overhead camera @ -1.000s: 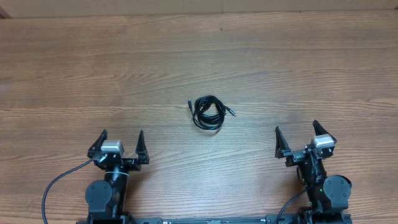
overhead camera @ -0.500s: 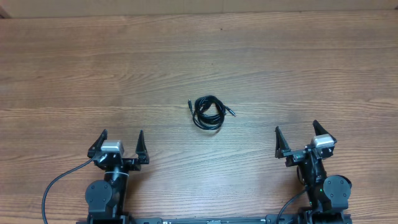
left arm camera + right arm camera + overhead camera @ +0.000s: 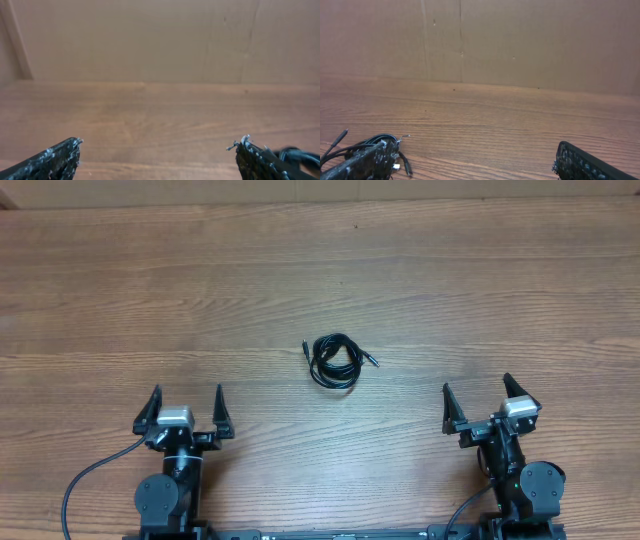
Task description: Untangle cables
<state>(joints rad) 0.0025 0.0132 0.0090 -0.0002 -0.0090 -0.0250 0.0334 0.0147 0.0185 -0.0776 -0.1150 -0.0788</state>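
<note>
The cables (image 3: 335, 361) lie on the counter (image 3: 300, 260) as one small black bundle, loops coiled over one another, with a short metal-tipped plug sticking out on the bundle's left side and another on its right. Both my grippers are clear of them. My left gripper (image 3: 187, 394) hangs well apart from the cables, on their left and nearer to my base, its two fingers spread wide with only bare wood between them. My right gripper (image 3: 477, 385) sits on the other side of the cables, likewise nearer my base and well apart from them, and it too is spread wide and holds nothing. Both grippers point toward the far side of the counter, so the cables lie ahead of them and between their two lines. From my left wrist, a bit of the black loops shows just past the tip of the right-hand finger (image 3: 260, 160), low at the edge of the view. From my right wrist, the bundle shows beyond the left-hand finger (image 3: 365, 162), with a thin plug end lying out to the cables' left. Behind the cables, at the counter's far edge, a plain brown wall (image 3: 520, 40) rises. How the cords are knotted inside the bundle I cannot tell.
</note>
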